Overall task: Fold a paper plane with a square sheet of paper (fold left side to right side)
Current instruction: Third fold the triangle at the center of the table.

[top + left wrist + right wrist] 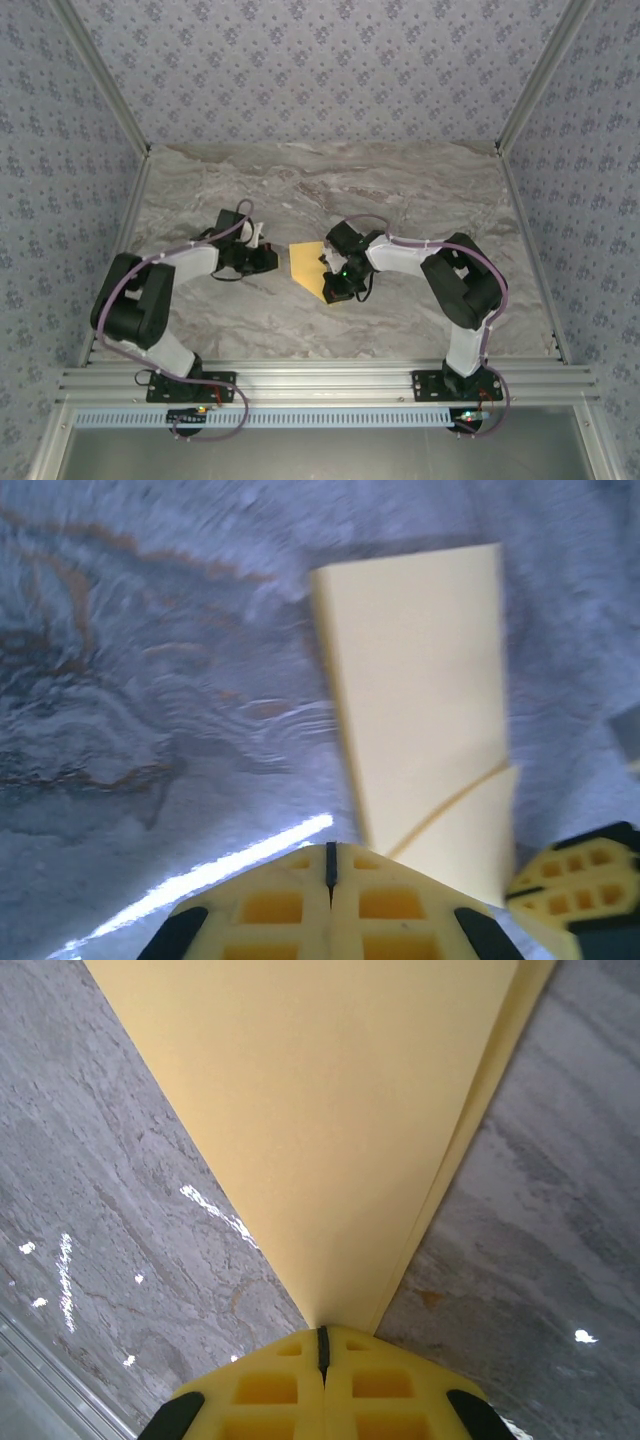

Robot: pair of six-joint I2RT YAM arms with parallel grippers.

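The square sheet of paper [305,262] is yellow-orange and lies folded into a narrow strip [420,710] with a diagonal crease near one corner. In the right wrist view two layers of the sheet [320,1130] fan out from my right gripper [321,1330]. That gripper [328,290] is shut on the paper's corner. Its yellow fingers [575,875] sit at that corner in the left wrist view. My left gripper [272,262] [330,850] is shut and empty, low over the table just left of the paper. No paper plane is in view.
The grey marble table [400,190] stretches behind and to both sides of the arms. Patterned walls [320,70] enclose it on three sides. A metal rail [320,380] runs along the near edge by the arm bases.
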